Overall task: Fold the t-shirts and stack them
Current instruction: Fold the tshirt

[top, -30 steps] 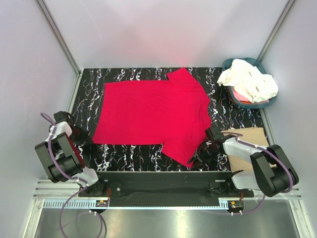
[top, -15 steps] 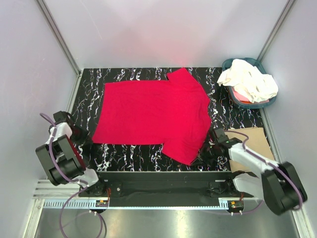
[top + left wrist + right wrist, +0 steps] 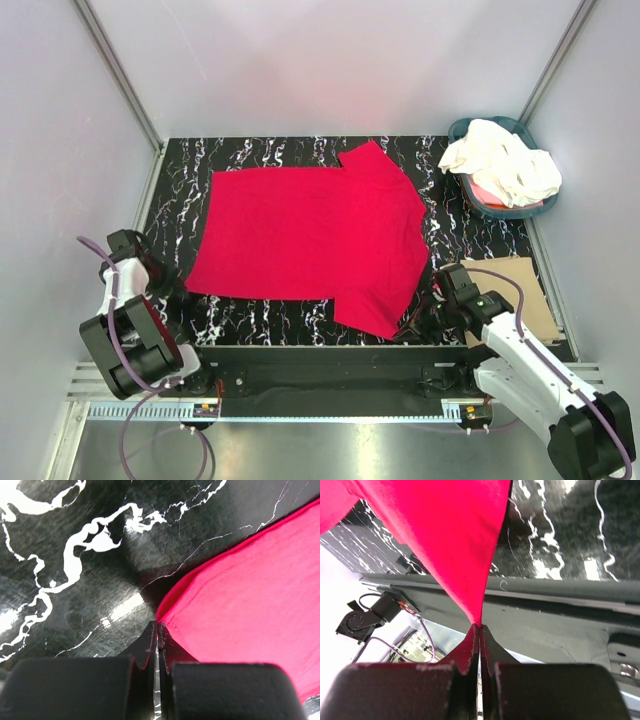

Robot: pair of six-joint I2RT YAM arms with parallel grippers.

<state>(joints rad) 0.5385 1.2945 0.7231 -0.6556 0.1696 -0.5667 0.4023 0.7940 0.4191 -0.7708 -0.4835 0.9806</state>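
Note:
A red t-shirt (image 3: 310, 232) lies spread flat on the black marbled table (image 3: 180, 170). My left gripper (image 3: 172, 288) is shut on the shirt's near left hem corner (image 3: 172, 611), low at the table. My right gripper (image 3: 412, 326) is shut on the tip of the shirt's near right sleeve (image 3: 465, 545), lifted a little above the table's front edge. White t-shirts (image 3: 502, 160) are heaped in a teal basket (image 3: 468, 128) at the far right.
A brown cardboard sheet (image 3: 510, 285) lies on the table at the right, beside my right arm. Grey walls close in the table on three sides. A dark metal rail (image 3: 330, 355) runs along the front edge.
My right gripper has drawn the sleeve tip toward the front edge and its arm has swung out to the right. The left gripper has risen slightly with the hem corner.

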